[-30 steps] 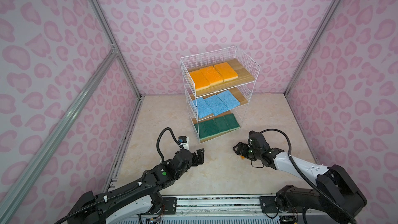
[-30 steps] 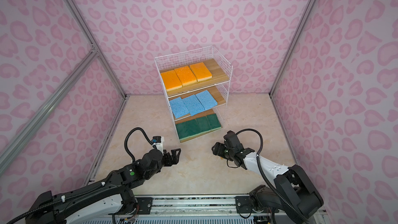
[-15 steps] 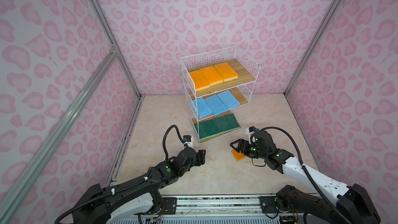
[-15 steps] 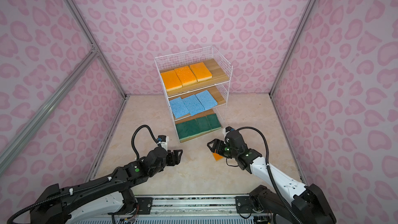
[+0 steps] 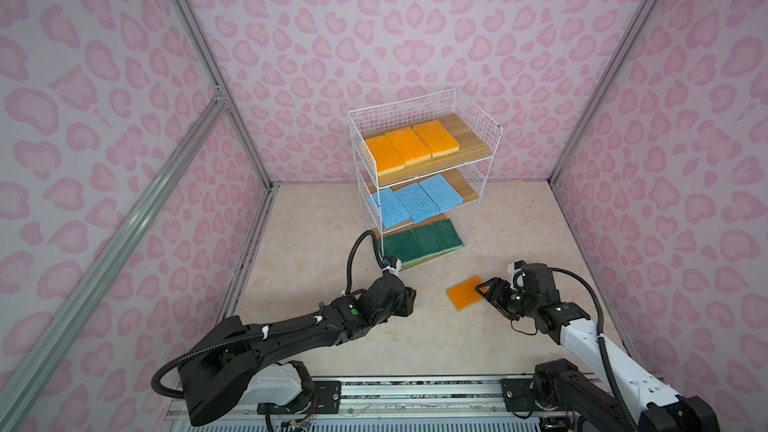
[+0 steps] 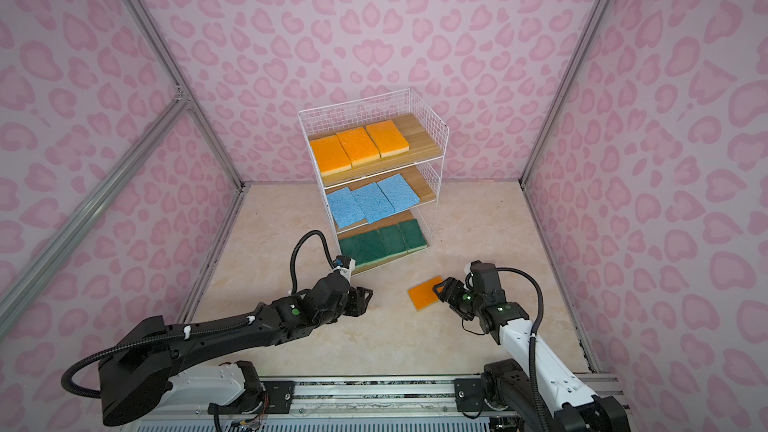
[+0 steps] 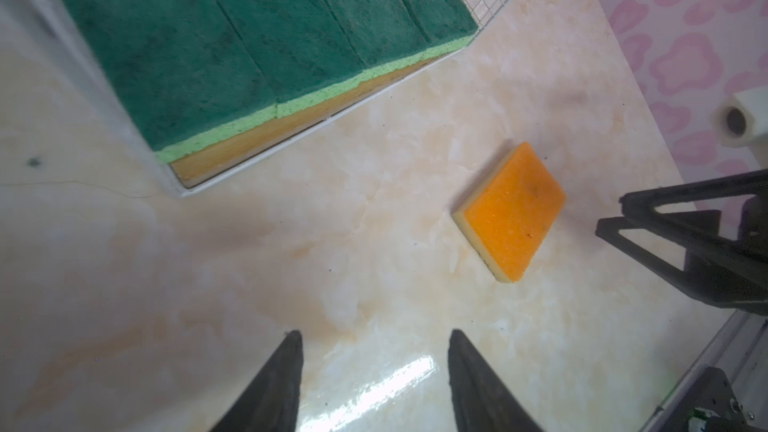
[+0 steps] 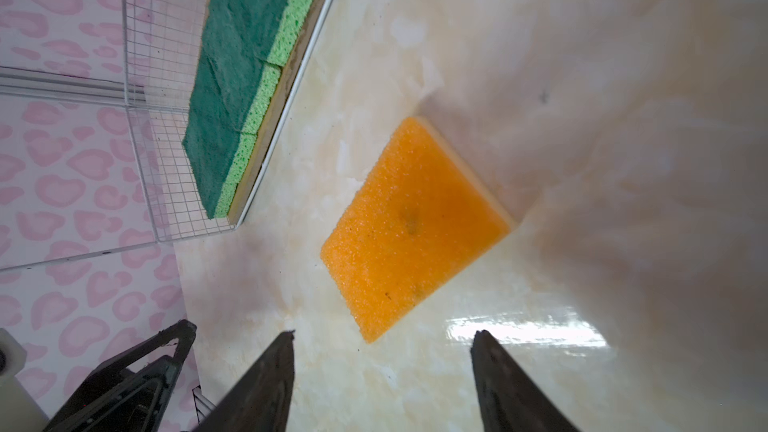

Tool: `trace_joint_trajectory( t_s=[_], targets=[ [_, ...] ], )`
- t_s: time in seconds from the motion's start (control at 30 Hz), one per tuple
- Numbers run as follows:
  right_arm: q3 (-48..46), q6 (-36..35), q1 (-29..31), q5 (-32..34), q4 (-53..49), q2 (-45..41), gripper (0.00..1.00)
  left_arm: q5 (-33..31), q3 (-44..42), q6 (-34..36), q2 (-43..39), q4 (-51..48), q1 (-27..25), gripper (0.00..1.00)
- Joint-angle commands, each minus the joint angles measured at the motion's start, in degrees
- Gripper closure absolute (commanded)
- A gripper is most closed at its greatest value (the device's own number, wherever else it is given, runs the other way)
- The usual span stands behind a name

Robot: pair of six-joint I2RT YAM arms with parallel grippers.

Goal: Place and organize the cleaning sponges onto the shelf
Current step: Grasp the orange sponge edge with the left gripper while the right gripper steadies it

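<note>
The rectangular sponge [image 8: 415,228] has a grainy orange top, pale yellow base.

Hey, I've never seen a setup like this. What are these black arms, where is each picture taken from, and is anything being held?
These are two robot arms, each ending in a two-fingered clamp, the end effector. Two pictures look down from overhead cameras set side by side, so they nearly match. The other two come from cameras on the arms' wrists. At the back stands a white wire shelf: three orange sponges on top, three blue sponges in the middle, four green sponges at the bottom. One loose orange sponge lies flat on the beige surface, just ahead of the right end effector. That one and the left end effector are open and hold nothing.
</note>
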Motion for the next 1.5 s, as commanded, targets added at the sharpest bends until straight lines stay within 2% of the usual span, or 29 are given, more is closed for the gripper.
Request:
trace_joint_trajectory(
  t_s=[0.0, 0.13, 0.27, 0.4, 0.53, 0.7, 1.07, 1.47],
  targets=[
    [-1.0, -1.8, -0.2, -1.1, 0.9, 1.6, 0.31, 2.0, 2.7, 0.8, 3.5, 2.7, -0.2, 0.36],
    [-2.7, -1.4, -1.2, -0.8, 4.6, 4.6, 0.31, 3.5, 5.0, 0.8, 6.8, 3.7, -0.4, 0.28],
    [-1.8, -2.1, -1.9, -0.9, 7.7, 9.2, 0.3, 4.1, 6.2, 0.7, 8.7, 3.9, -0.6, 0.24],
    [2.5, -4.4, -2.3, -1.8, 9.6, 15.9, 0.3, 4.7, 6.6, 0.5, 9.9, 4.7, -0.9, 0.24],
    [5.8, -2.9, -1.4, -4.1, 15.7, 23.2, 0.29, 5.1, 6.7, 0.2, 10.8, 5.2, -1.1, 0.24],
    [8.9, -3.6, 0.9, -3.2, 17.2, 26.5, 0.3, 6.6, 7.6, 0.6, 12.1, 5.9, -1.2, 0.24],
    [8.5, -7.4, -0.5, -1.4, 9.5, 17.3, 0.27, 8.1, 12.0, 1.5, 17.5, 6.5, -1.2, 0.29],
    [3.4, -7.9, -1.2, -1.7, 4.1, 6.1, 0.27, 13.1, 18.6, 2.3, 25.6, 7.3, -0.6, 0.42]
  ],
)
